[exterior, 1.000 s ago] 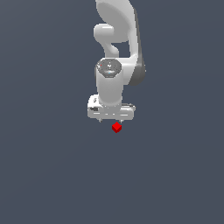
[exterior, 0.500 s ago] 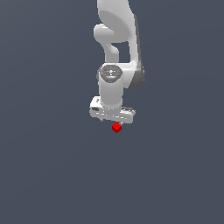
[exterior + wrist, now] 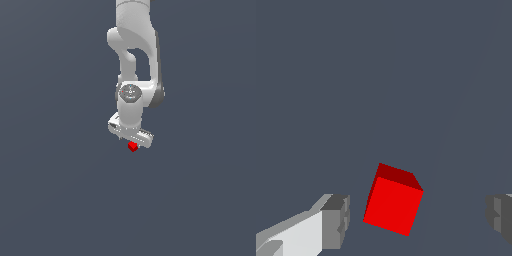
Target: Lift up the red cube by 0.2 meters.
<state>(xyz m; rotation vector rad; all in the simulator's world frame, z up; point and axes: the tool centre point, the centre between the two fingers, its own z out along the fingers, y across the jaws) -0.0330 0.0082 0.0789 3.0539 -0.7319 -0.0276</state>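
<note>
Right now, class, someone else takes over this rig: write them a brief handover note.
Gripper: open, jaws standing either side of the red cube with a gap on each side, nothing held.
Red cube: on the grey floor, directly under the gripper in the exterior view.
Done: gripper close over the cube, not yet lined up.
Left: finish lining up with the cube, lower, close the jaws on it, then lift.

Red cube [image 3: 392, 209]: matt, smooth. Gripper [image 3: 416, 220]: white w/ grey pads [image 3: 336, 222], smooth plastic-like. Ground [image 3: 60, 200]: matt grey.
</note>
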